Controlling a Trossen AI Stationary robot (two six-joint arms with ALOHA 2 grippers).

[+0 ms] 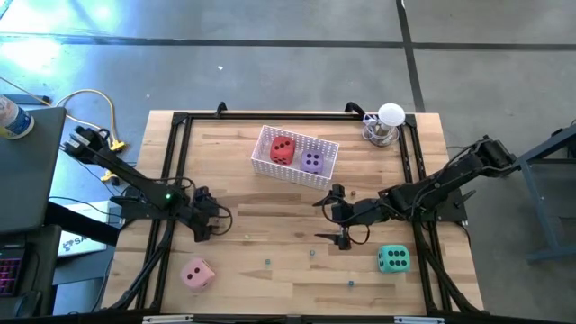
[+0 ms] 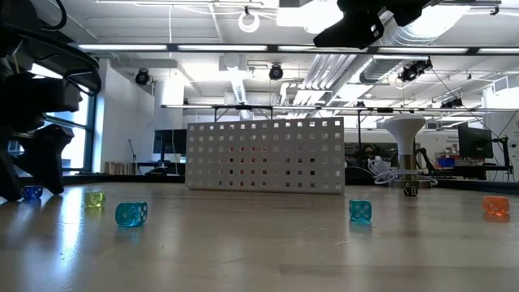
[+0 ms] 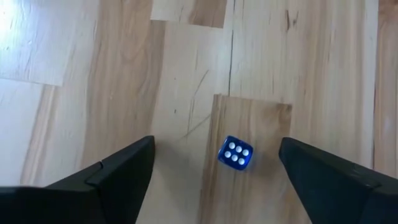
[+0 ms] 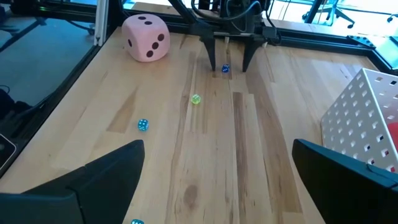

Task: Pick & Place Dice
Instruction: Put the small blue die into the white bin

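Observation:
The red die [image 1: 282, 150] and purple die [image 1: 311, 162] lie in the white perforated basket [image 1: 266, 160] at the table's far middle. The green die [image 1: 393, 259] rests on the table near the right near corner. The pink die [image 1: 197, 274] [image 4: 146, 37] rests at the left near side. My left gripper [image 1: 216, 225] [image 3: 216, 142] points down, open, with its fingers either side of a small blue die [image 3: 236, 153], touching nothing. My right gripper [image 1: 326, 219] [image 4: 217, 146] hovers open over the table's middle, tilted downward, facing left.
Several small translucent dice lie scattered: yellow-green [image 4: 196, 99], teal [image 4: 142, 125] [image 2: 130, 213], another teal [image 2: 360, 210], orange [image 2: 495, 206]. A white mushroom-shaped stand [image 1: 387, 124] sits at the far right corner. A black frame [image 1: 171, 180] borders the table. Bare wood lies between the arms.

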